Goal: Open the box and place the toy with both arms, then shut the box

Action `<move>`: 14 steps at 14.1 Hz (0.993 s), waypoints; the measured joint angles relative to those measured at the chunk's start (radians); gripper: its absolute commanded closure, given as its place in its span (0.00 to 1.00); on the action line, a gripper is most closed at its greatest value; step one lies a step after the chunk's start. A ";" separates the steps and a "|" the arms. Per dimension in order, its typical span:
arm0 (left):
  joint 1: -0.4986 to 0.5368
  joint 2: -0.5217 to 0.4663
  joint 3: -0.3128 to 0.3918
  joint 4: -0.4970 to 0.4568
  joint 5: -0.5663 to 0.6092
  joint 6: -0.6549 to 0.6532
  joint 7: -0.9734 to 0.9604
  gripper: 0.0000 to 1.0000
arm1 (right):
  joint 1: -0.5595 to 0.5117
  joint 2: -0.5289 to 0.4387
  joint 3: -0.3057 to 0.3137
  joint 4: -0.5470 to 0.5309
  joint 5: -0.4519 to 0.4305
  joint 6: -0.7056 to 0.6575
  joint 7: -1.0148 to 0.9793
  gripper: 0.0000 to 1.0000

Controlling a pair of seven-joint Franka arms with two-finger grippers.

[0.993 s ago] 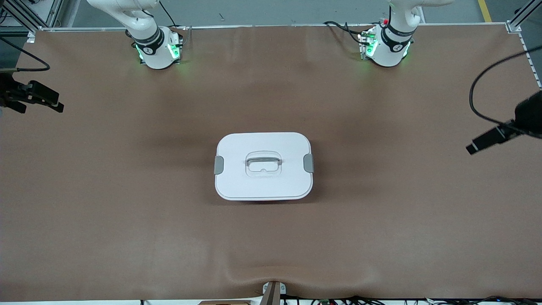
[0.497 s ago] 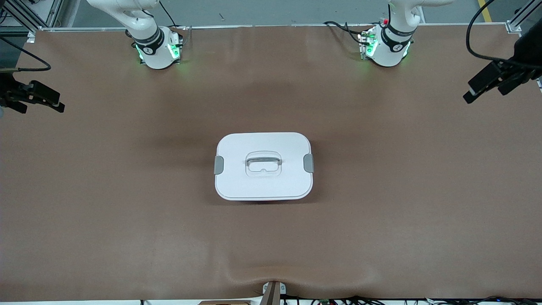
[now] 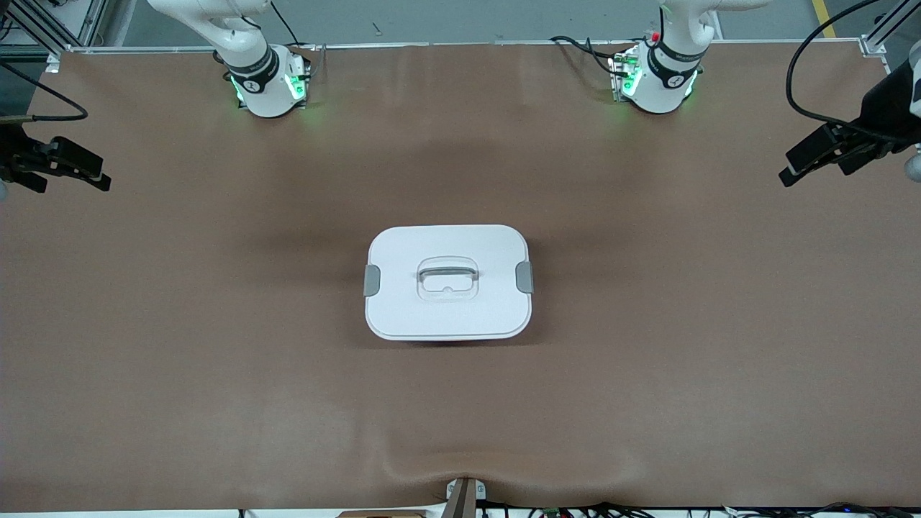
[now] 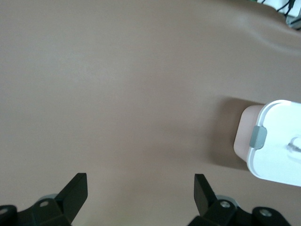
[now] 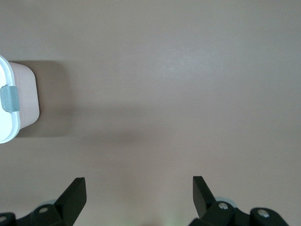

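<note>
**Box** [image 3: 448, 282]: white lidded storage box with pinkish walls, at the centre of the front frame on the brown table cover [image 3: 216, 360]. The lid [image 3: 446, 244] sits flat and square on the body. A grey latch [image 3: 371, 280] shows at the edge toward the right arm's end, a second grey latch [image 3: 525, 277] at the edge toward the left arm's end; both lie against the sides. A clear recessed handle [image 3: 447, 277] sits mid-lid. In the left wrist view the box [image 4: 273, 141] shows at the right edge of the frame; in the right wrist view, at the left edge [image 5: 14, 108].

**Toy**: none visible in any view. Whether it lies inside the shut box cannot be told.

**Left gripper** [image 3: 820, 157]: upper right of the front frame, in the air over bare table cover at the left arm's end, well apart from the box. Fingers spread wide, nothing between them [image 4: 138, 193].

**Right gripper** [image 3: 68, 165]: upper left edge of the front frame, over the table's margin at the right arm's end, well apart from the box. Fingers likewise spread, holding nothing [image 5: 138, 193].

**Stage, as judged**: the closed, latched box with both arms drawn off fits either a box awaiting opening or one shut again with the toy inside. The views do not settle which, so no next move can be specified.
</note>
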 measured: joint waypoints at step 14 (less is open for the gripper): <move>0.001 0.001 -0.029 -0.005 0.093 -0.053 0.041 0.00 | 0.010 0.000 0.001 0.000 0.000 0.000 0.000 0.00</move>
